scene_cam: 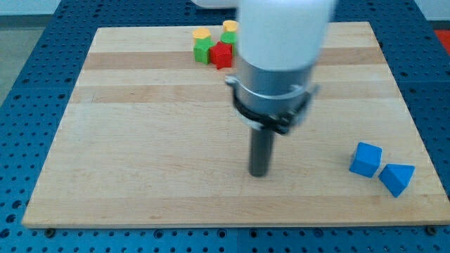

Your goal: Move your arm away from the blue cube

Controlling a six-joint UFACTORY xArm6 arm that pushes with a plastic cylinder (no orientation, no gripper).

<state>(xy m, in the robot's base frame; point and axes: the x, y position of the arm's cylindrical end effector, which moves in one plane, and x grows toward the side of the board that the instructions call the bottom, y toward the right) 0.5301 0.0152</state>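
The blue cube (365, 159) lies on the wooden board (140, 154) near the view's lower right. A blue wedge-shaped block (397, 177) touches it on its lower right. My tip (259, 173) moves low over the board well to the left of the blue cube, with bare wood between them. The arm's white and grey body (278, 56) rises above the rod and hides part of the board behind it.
A cluster of small blocks sits at the board's top edge: a red star-shaped block, a green block (203, 50), a yellow block (202, 33), and another yellow block (229, 27) behind a green one, partly hidden by the arm. A blue perforated table (28, 84) surrounds the board.
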